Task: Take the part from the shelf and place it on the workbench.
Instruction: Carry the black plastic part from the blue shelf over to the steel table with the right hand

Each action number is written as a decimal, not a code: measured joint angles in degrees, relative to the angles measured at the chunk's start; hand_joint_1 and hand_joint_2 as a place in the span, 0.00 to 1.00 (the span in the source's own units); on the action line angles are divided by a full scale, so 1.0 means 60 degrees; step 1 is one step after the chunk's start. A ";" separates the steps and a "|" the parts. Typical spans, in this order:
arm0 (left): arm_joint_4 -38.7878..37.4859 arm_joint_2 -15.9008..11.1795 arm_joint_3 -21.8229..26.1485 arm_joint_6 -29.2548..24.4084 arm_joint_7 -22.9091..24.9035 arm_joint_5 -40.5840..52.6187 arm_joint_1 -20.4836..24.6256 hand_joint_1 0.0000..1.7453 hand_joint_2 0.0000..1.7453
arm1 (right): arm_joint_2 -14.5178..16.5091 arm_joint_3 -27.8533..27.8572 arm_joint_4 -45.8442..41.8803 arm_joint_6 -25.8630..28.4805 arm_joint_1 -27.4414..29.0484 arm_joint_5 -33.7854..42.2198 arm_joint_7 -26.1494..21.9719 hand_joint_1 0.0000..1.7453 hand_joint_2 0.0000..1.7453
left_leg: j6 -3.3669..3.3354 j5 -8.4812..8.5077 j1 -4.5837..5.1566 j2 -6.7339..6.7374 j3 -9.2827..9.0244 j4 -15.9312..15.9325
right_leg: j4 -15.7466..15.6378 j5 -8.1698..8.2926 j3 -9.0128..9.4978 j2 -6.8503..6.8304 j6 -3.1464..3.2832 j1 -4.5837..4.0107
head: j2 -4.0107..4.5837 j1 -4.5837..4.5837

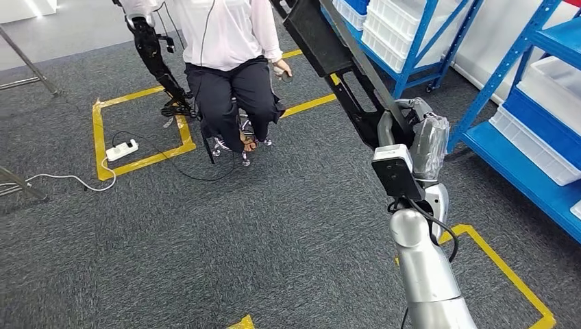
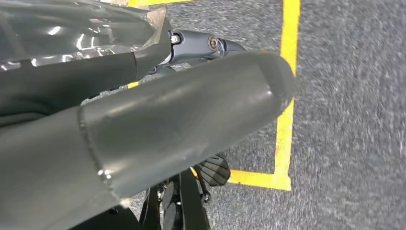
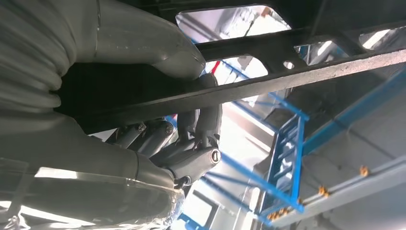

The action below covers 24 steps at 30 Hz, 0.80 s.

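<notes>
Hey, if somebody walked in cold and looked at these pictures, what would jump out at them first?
Probably the long black metal part slanting across the head view, gripped by the robot's right hand at the end of its silver arm. Next, a person seated on a wheeled chair beside the yellow floor tape, at upper left. Blue shelves with white bins stand on the right.

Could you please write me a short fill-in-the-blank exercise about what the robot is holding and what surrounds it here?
1. The right hand grips a long ____ part.
2. The shelf frame is painted ____.
3. The tape marking squares on the carpet is ____.
4. The person near the power strip is ____ on a chair.

Missing words: black; blue; yellow; sitting
</notes>
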<state>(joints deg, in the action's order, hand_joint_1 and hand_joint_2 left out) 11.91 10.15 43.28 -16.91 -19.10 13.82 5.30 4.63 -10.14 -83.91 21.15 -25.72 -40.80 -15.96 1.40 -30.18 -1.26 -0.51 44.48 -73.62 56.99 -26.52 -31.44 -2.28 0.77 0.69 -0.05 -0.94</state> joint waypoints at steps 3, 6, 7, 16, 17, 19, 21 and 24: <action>0.0002 -0.0015 0.0006 -0.0063 0.0005 -0.0060 0.0005 0.00 0.00 | 0.0007 -0.0008 0.0006 -0.0048 -0.0063 -0.0028 0.0026 1.00 1.00 | 0.0086 0.0686 -0.0103 0.0355 -0.0617 0.1161 | 0.0016 -0.0058 0.0030 -0.0342 -0.0058 0.0009 | 0.0001 -0.0009; 0.0005 0.0002 0.0011 -0.0111 0.0005 -0.0110 0.0051 0.00 0.00 | 0.0022 -0.0011 0.0080 -0.0084 -0.0265 -0.0007 0.0031 1.00 1.00 | -0.0005 0.1067 -0.0045 0.0844 -0.1299 0.2423 | 0.0082 -0.0181 0.0053 -0.0617 -0.0246 -0.0096 | 0.0000 0.0031; 0.0006 0.0009 0.0012 -0.0112 0.0003 -0.0109 0.0062 0.00 0.00 | 0.0026 -0.0011 0.0129 -0.0079 -0.0351 0.0012 0.0024 1.00 1.00 | -0.0072 0.1052 0.0003 0.0778 -0.1297 0.2461 | 0.0082 -0.0208 0.0065 -0.0715 -0.0310 -0.0134 | 0.0000 0.0055; 0.0011 -0.0010 0.0017 -0.0077 -0.0010 -0.0097 0.0076 0.00 0.00 | -0.0167 0.0026 0.0407 0.0009 -0.0447 0.0117 -0.0065 1.00 1.00 | -0.0526 0.1195 0.0057 -0.0440 -0.1301 0.2592 | 0.2885 -0.1345 -0.1299 0.0356 -0.0532 0.0005 | 0.0000 0.0132; 0.0011 -0.0009 0.0018 -0.0077 -0.0009 -0.0097 0.0070 0.00 0.00 | -0.0182 0.0028 0.0427 0.0009 -0.0434 0.0118 -0.0065 1.00 1.00 | -0.0518 0.1203 0.0060 -0.0590 -0.1302 0.2590 | 0.2514 -0.1126 -0.1157 0.0399 -0.0605 0.0007 | 0.0001 0.0133; 0.0011 -0.0009 0.0019 -0.0076 -0.0006 -0.0067 0.0065 0.00 0.00 | -0.0194 0.0030 0.0446 0.0009 -0.0446 0.0117 -0.0065 1.00 1.00 | -0.0477 0.1225 0.0067 -0.0857 -0.1296 0.2580 | 0.1147 -0.0538 -0.0569 0.0701 -0.0700 0.0031 | 0.0001 0.0135; 0.0011 -0.0009 0.0017 -0.0082 0.0011 -0.0004 0.0066 0.00 0.00 | -0.0188 0.0025 0.0454 0.0009 -0.0477 0.0114 -0.0067 1.00 1.00 | -0.0397 0.1250 0.0088 -0.1060 -0.1259 0.2569 | 0.0285 -0.0199 -0.0181 0.0953 -0.0628 0.0017 | 0.0000 0.0127; 0.0011 -0.0021 0.0020 -0.0144 0.0071 0.0034 0.0021 0.00 0.00 | -0.0106 -0.0004 0.0478 0.0007 -0.0521 0.0108 -0.0060 1.00 1.00 | -0.0233 0.1306 0.0076 -0.1232 -0.1178 0.2592 | 0.0154 -0.0089 -0.0099 0.0757 -0.0398 -0.0017 | -0.0001 0.0118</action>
<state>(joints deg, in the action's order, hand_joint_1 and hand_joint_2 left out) 11.98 10.03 43.40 -17.78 -18.67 14.02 5.43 4.00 -10.16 -81.05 21.19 -28.85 -40.15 -16.32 0.01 -22.34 -0.80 -7.90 37.41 -58.07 57.91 -27.05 -32.03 2.26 -1.62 0.59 -0.05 -0.23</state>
